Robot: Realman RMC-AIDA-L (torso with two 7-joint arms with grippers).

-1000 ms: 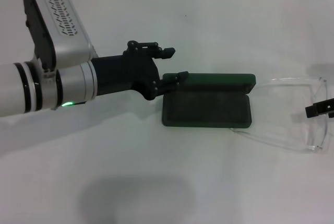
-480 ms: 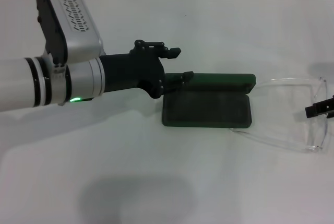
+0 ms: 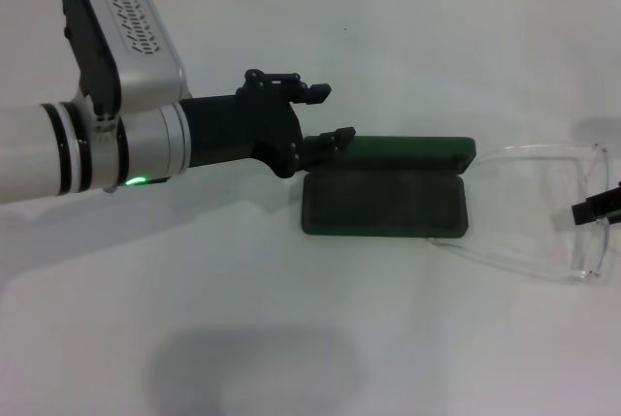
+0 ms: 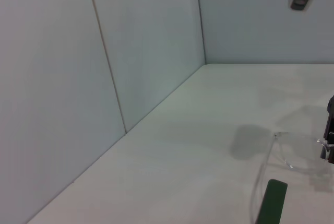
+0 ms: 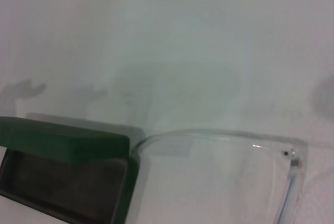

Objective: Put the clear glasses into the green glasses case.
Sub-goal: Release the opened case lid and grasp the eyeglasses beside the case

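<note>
The green glasses case [image 3: 386, 201] lies open mid-table, dark lining up, its lid [image 3: 408, 151] standing along the far side. My left gripper [image 3: 328, 113] is open at the case's left end, its lower fingertip [image 3: 342, 134] right by the lid's corner. The clear glasses [image 3: 543, 205] lie on the table just right of the case, one arm reaching its front right corner. Only a black tip of my right gripper [image 3: 600, 206] shows at the right edge, over the glasses. The right wrist view shows the case [image 5: 65, 143] and the glasses' lens [image 5: 219, 182].
The white table [image 3: 291, 338] meets a pale wall [image 4: 52, 78] along its far side. The left wrist view catches the glasses [image 4: 269, 161], the case lid's end [image 4: 274, 200] and the right gripper [image 4: 329, 130] beyond them.
My left gripper first pushed right toward the case lid, then eased back slightly left. The right gripper's tip barely moved. Case and glasses have not moved.
</note>
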